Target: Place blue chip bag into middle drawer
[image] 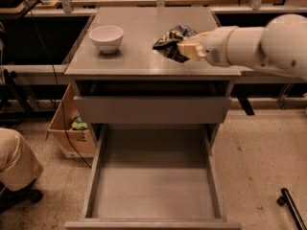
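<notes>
The blue chip bag [170, 41] is a crinkly dark-blue foil bag with pale markings, held above the right part of the grey cabinet top [144, 56]. My gripper [188, 48] comes in from the right on a white arm and is shut on the bag's right side. The middle drawer [153, 186] stands pulled far out below, a wide grey metal drawer with a bare flat floor and low side walls. Above it a drawer with a plain flat grey front panel [152, 109] sits slightly out.
A white bowl [106, 37] stands on the cabinet top at the left. A cardboard box [72, 128] sits on the floor left of the cabinet. A person's beige-clad leg [17, 159] is at the lower left. A black castor [288, 202] is at the lower right.
</notes>
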Robot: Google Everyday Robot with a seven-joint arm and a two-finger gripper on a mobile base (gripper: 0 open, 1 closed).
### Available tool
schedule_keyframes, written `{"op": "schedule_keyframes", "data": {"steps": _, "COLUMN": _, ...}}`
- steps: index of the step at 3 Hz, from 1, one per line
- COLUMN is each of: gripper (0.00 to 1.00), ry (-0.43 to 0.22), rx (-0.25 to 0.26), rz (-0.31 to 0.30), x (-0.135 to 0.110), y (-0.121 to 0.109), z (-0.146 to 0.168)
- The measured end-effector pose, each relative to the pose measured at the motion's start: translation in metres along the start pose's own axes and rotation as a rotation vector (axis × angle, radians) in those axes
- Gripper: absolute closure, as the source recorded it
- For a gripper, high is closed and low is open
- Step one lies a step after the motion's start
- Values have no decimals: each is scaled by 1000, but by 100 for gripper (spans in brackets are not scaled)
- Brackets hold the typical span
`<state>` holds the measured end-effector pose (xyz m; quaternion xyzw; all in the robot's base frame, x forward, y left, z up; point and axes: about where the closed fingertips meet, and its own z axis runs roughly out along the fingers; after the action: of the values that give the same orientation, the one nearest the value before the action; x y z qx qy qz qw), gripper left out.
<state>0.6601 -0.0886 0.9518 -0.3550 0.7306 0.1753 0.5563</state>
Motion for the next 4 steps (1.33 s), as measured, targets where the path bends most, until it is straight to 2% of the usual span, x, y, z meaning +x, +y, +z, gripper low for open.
{"op": "schedule_keyframes", "data": {"steps": 1, "gripper": 100, "ry": 33, "rx": 47, "rz": 30, "x": 30, "y": -13, "z": -30}}
{"op": "schedule_keyframes", "data": {"steps": 2, "gripper": 100, "ry": 28, "rx": 44, "rz": 26, "x": 26, "y": -13, "z": -28}}
{"op": "schedule_keyframes", "data": {"steps": 3, "gripper": 100, "ry": 57, "rx": -4, "rz": -4, "x": 31, "y": 1, "z": -22}}
{"op": "schedule_keyframes", "data": {"steps": 4, "gripper": 100, "ry": 109, "rx": -84, "rz": -48, "x": 49, "y": 27, "z": -38}}
